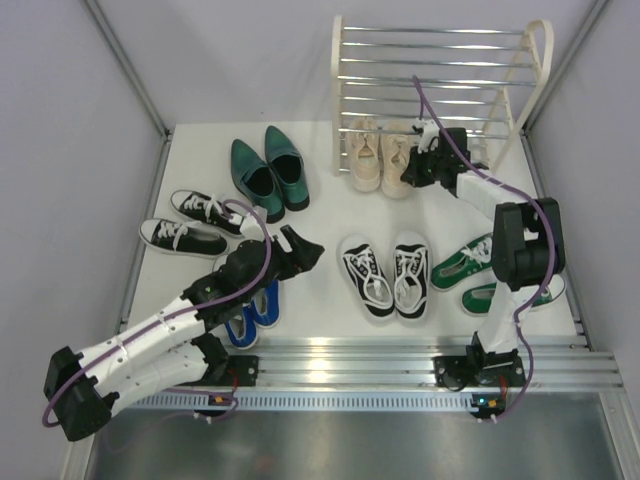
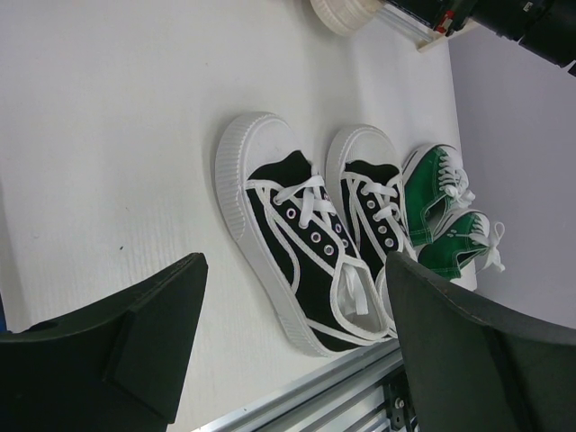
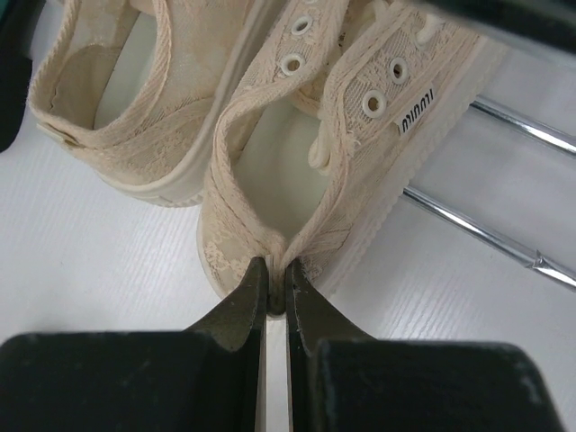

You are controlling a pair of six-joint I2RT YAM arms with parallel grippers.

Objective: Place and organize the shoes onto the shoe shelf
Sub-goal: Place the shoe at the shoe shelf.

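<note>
The right gripper (image 3: 274,290) was closed almost fully, its fingers pinched on the heel rim of one beige lace-up (image 3: 315,153). Its mate (image 3: 126,90) lay just ahead and to the left. Bars of the shoe shelf (image 3: 468,224) were seen ahead and to the right, close beside the held shoe. The hold was judged thin: the soft fabric could slip free, or the shoe could swing and catch a bar if lifted. The left gripper (image 2: 297,270) was held wide open and empty, with a black-and-white sneaker pair (image 2: 270,193) just ahead.
</note>
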